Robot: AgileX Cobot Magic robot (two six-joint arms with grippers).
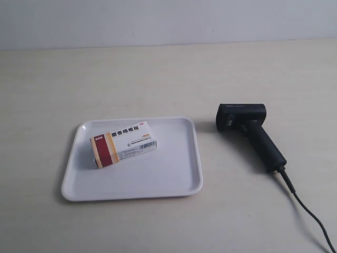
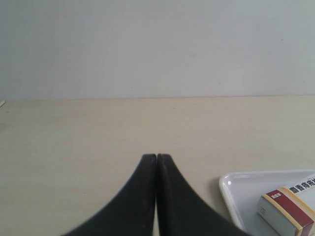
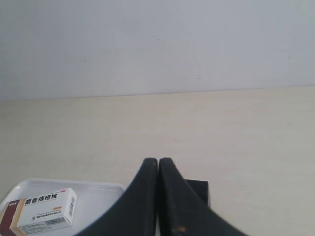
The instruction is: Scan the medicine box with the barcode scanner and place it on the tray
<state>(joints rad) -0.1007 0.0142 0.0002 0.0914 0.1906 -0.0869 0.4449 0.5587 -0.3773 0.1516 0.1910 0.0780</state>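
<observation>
Both jaws pressed together, holding nothing.

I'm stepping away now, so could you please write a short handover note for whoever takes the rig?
Left claw: shut, empty, over bare table.
Right claw: shut, empty.
Medicine box: lying inside the white tray, barcode face showing.
Barcode scanner: lying on the table beside the tray, cable attached, nothing gripping it.
Done: box is on the tray.
Left: whether it was scanned cannot be told from the views; confirm.
</observation>
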